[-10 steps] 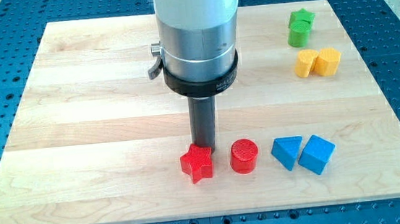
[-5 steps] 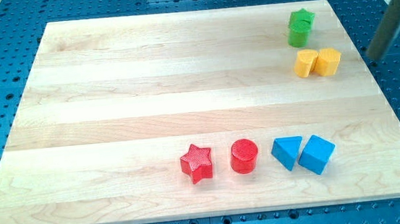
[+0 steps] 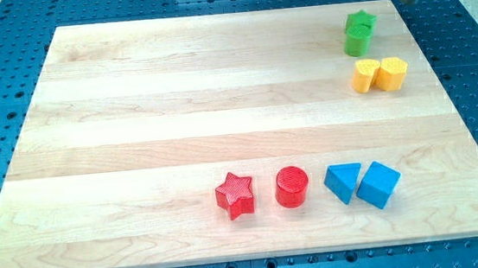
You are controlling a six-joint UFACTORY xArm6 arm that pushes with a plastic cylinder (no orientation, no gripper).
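Up at the view's top right, the dark rod pokes in from the edge, and my tip (image 3: pixel 407 2) sits just past the corner of the wooden board (image 3: pixel 133 117), over the blue table with holes (image 3: pixel 474 44). The arm has no pincer at all, only this rod, so nothing is being pinched. The tip touches no block. The green star and green cylinder are the nearest ones, a little down and to the left of the tip. Just below the green blocks sit two yellow blocks (image 3: pixel 380 75), side by side and touching. Far below the green blocks, near the board's bottom edge, runs a row: a red star (image 3: pixel 236 194), a red cylinder (image 3: pixel 291 186), then a blue triangle (image 3: pixel 343 182) touching a blue cube (image 3: pixel 379 183).
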